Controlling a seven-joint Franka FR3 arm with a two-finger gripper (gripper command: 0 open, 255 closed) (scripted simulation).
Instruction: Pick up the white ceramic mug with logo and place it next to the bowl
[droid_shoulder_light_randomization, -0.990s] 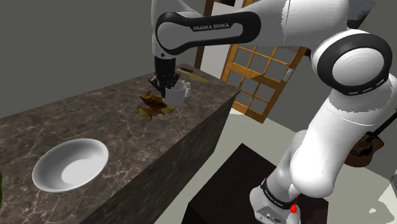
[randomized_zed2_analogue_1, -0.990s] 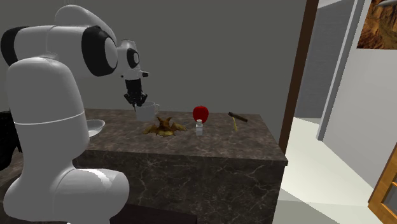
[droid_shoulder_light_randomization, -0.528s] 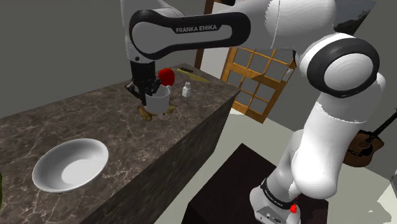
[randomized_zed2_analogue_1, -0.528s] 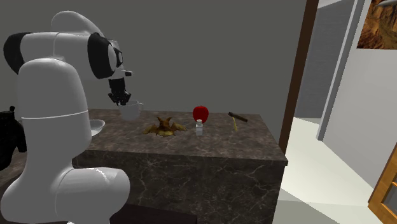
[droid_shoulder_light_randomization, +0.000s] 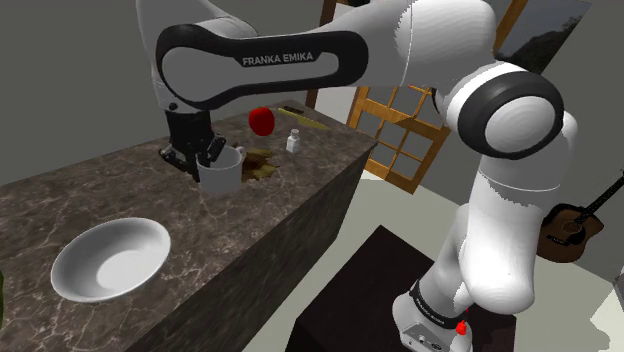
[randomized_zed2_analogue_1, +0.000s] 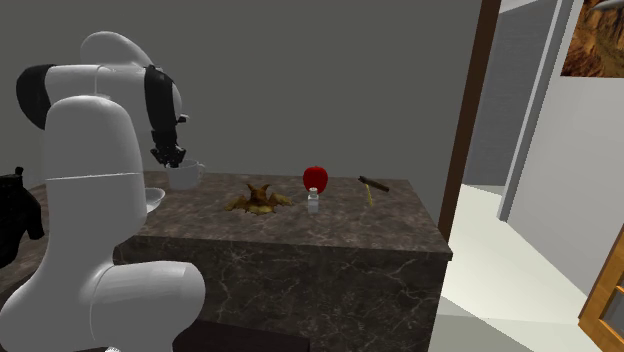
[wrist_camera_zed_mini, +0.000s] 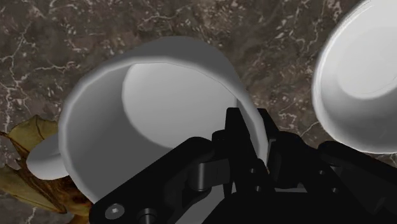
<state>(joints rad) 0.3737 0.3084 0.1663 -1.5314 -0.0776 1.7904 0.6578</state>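
A plain white mug hangs upright just above the dark marble counter, and my gripper is shut on its rim. In the wrist view one finger is inside the mug and the other outside; my gripper clasps the wall opposite the handle. The white bowl lies on the counter toward the shoulder view's lower left, a short way from the mug. From the wrist, the bowl is close beside the mug. In the second exterior view the mug hangs under my gripper, beside the bowl.
A brown leafy heap lies just behind the mug. A red apple and a small bottle stand farther back, with a thin stick-like item near the counter's end. A wooden glazed door stands beyond.
My arm has carried the mug from over the brown heap toward the shoulder view's left, nearer the bowl. The grip on the rim is unchanged.
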